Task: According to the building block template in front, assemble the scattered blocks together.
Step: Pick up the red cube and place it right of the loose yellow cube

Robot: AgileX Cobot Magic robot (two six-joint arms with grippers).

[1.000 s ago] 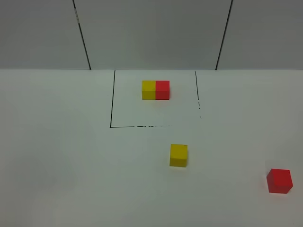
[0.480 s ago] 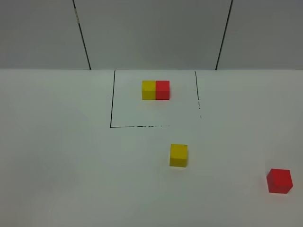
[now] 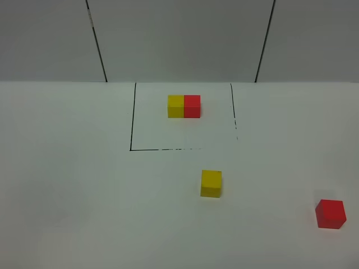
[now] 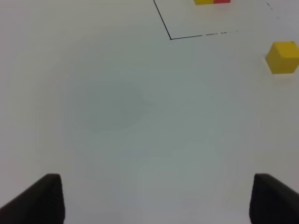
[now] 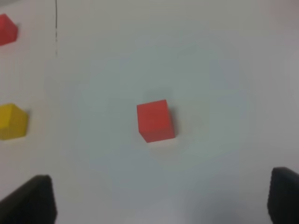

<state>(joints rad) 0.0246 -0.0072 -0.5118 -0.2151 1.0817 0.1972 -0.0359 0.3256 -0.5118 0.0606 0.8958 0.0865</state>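
Observation:
The template, a small yellow cube [image 3: 176, 106] joined to a red cube [image 3: 192, 106] on its right, sits at the back inside a black-outlined square. The loose yellow cube [image 3: 211, 183] lies in front of that square; it also shows in the left wrist view [image 4: 283, 57]. The loose red cube [image 3: 330, 213] lies at the front right, apart from it. Neither gripper shows in the exterior high view. My left gripper [image 4: 154, 200] is open and empty over bare table. My right gripper [image 5: 156, 196] is open and empty, with the red cube [image 5: 155, 120] ahead of it between the finger lines.
The black outline [image 3: 131, 123] marks a square on the white table [image 3: 73, 185]. A grey panelled wall [image 3: 179, 39] stands behind the table. The right wrist view also catches the loose yellow cube [image 5: 11, 122] and the template's red cube [image 5: 7, 29].

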